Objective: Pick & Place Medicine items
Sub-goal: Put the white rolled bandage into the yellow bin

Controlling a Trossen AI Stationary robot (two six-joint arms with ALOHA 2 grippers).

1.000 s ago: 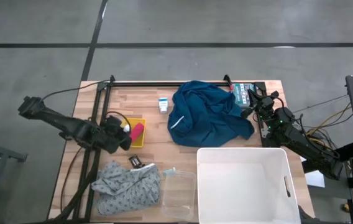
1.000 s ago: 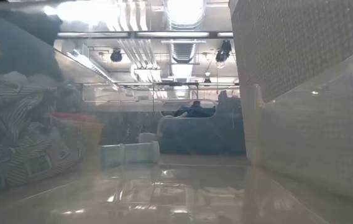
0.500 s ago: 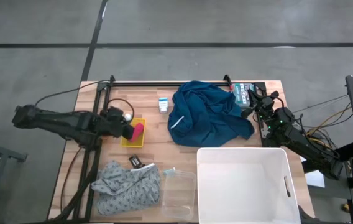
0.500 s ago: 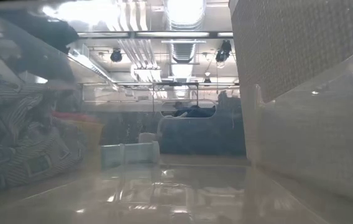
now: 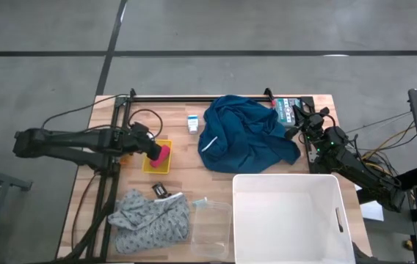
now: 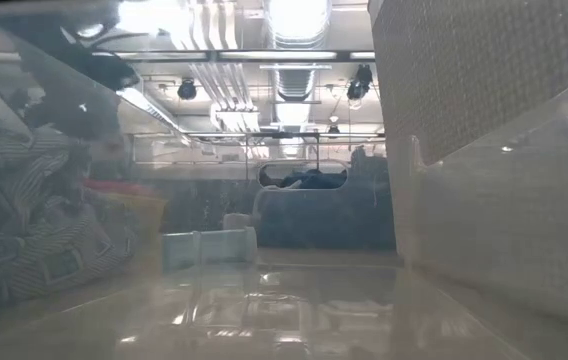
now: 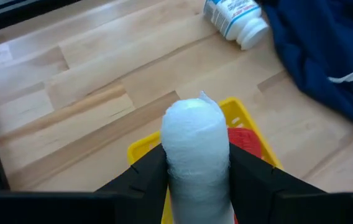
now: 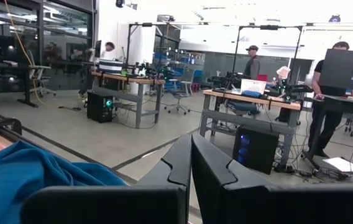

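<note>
The left gripper point(image 7: 196, 171) is closed on a white wrapped roll point(image 7: 196, 149), one dark finger pressed to each side of it, the roll standing up between them. In the high view this left gripper point(image 5: 144, 143) hangs over the left part of the wooden counter point(image 5: 179, 158), at the edge of a yellow tray point(image 5: 154, 164) that holds a red item point(image 5: 163, 154). From the left wrist view the yellow tray point(image 7: 242, 118) and the red item point(image 7: 246, 142) lie right behind the held roll.

One white bottle with blue print point(image 7: 233, 17) lies on its side on the bare wood beyond the tray, well apart from the fingers and just beside the blue cloth point(image 7: 325, 56). In the high view the same white bottle point(image 5: 192, 123) sits near the far edge of the counter, close to the left of the one blue cloth point(image 5: 247, 136). Its label cannot be read.

One grey cloth point(image 5: 150, 218) lies at the near left, with a small dark object point(image 5: 160, 191) just above it and a clear container point(image 5: 210, 220) beside it. One white bin point(image 5: 289, 216) stands at the near right.

The right gripper point(image 5: 300, 117) waits at the far right corner of the counter, next to a green-and-white pack point(image 5: 285, 110) whose print is too small to read. In its own wrist view the right gripper point(image 8: 191, 163) has its two fingers pressed together, holding nothing
</note>
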